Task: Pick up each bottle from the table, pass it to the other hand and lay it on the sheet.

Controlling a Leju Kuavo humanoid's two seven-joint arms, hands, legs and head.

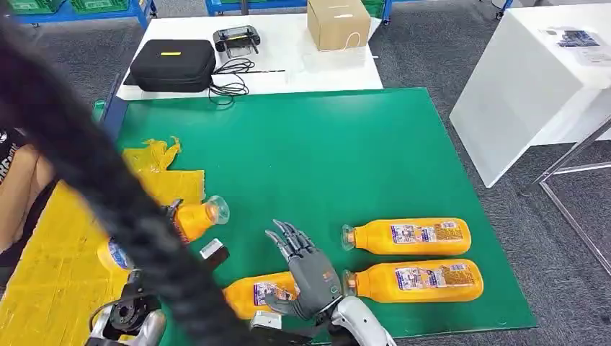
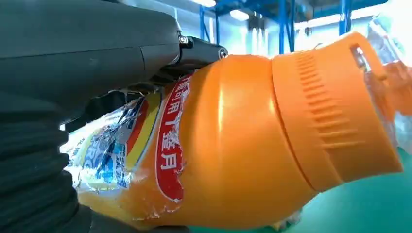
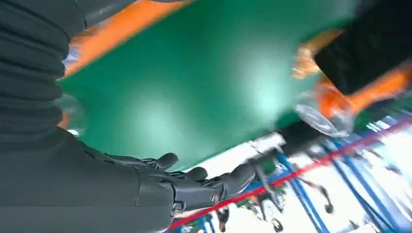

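Observation:
My left hand [image 2: 73, 73] grips an orange juice bottle [image 1: 193, 220] around its labelled body [image 2: 233, 145]. It hangs tilted over the edge of the yellow sheet [image 1: 43, 274], cap toward the green mat [image 1: 324, 158]. A thick black cable hides much of that hand in the head view. Fingers spread and holding nothing, my right hand [image 1: 306, 270] hovers just above a second bottle [image 1: 256, 294] lying on the mat; its fingers [image 3: 194, 184] are apart. Two more bottles [image 1: 411, 236] [image 1: 418, 281] lie side by side right of that hand, caps pointing left.
A black cable [image 1: 94, 173] crosses the head view diagonally. Behind the mat a white table [image 1: 302, 65] carries a black case [image 1: 173, 65], a controller [image 1: 236, 40] and a cardboard box [image 1: 337, 23]. Another white table [image 1: 533, 86] stands right. A person's arm [image 1: 18, 187] is at the left edge.

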